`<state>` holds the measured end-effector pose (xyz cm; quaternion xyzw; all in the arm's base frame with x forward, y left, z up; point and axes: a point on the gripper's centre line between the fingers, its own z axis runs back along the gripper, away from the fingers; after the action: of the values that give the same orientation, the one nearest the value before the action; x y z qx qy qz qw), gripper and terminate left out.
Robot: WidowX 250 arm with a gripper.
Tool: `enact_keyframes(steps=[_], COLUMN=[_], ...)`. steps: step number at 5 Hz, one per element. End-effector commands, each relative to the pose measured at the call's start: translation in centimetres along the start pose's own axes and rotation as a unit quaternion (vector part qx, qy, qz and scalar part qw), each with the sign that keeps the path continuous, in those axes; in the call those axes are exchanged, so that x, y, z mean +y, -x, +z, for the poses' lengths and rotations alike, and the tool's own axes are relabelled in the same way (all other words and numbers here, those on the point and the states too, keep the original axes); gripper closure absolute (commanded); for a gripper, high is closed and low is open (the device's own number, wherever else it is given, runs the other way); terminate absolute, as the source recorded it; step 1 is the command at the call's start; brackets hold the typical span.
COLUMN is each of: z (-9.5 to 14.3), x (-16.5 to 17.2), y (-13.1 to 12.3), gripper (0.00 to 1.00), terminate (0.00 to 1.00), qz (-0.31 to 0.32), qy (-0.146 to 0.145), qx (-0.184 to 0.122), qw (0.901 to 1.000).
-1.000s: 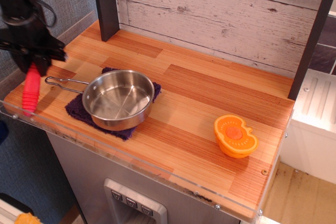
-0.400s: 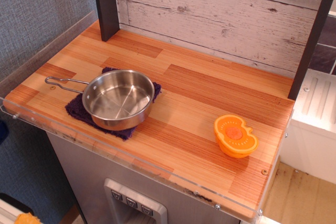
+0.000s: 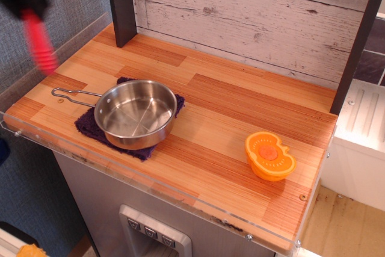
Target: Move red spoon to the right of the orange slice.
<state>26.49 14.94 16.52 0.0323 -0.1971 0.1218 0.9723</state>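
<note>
My gripper point(image 3: 28, 3) is at the far upper left, blurred by motion, above the left end of the counter. It is shut on the red spoon point(image 3: 41, 47), whose ribbed red handle hangs down and slightly right from it, above the wood. The spoon's silver bowl is hidden in the gripper. The orange slice point(image 3: 269, 156) lies cut face up near the counter's front right corner, far from the gripper.
A steel pan point(image 3: 135, 114) with a thin wire handle sits on a purple cloth point(image 3: 88, 126) at the front left. A dark post point(image 3: 122, 4) stands at the back left, and a white plank wall point(image 3: 252, 10) runs behind. A clear acrylic lip edges the wooden counter point(image 3: 240, 100).
One second ago the gripper held the spoon low by the front left edge. It then left the view. Now it is back, higher and further back, still holding the spoon.
</note>
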Motion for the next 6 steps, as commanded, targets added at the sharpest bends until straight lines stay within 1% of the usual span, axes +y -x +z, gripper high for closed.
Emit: enact_keyframes(steps=[1,2,3,4,5,6], z=[0.3,-0.6,-1.7,-3.4,-5.2,-5.0], x=[-10.6,-15.7,-20.7,-25.6,-26.9,-25.2], y=[-1.0,-0.2,0.9,2.5,3.7,3.2], gripper=[1.0,1.0,1.0,1.0,1.0,1.0], terminate=[0.0,0.0,0.0,0.0,0.0,0.0], qz=[-0.105,-0.12,-0.128,-0.115,-0.116,-0.106], qy=[0.086,0.118,0.136,0.144,0.127,0.118], qx=[0.01,0.037,0.06,0.101,0.141,0.132], qw=[0.9908,0.985,0.9807,0.9776,0.975,0.9784])
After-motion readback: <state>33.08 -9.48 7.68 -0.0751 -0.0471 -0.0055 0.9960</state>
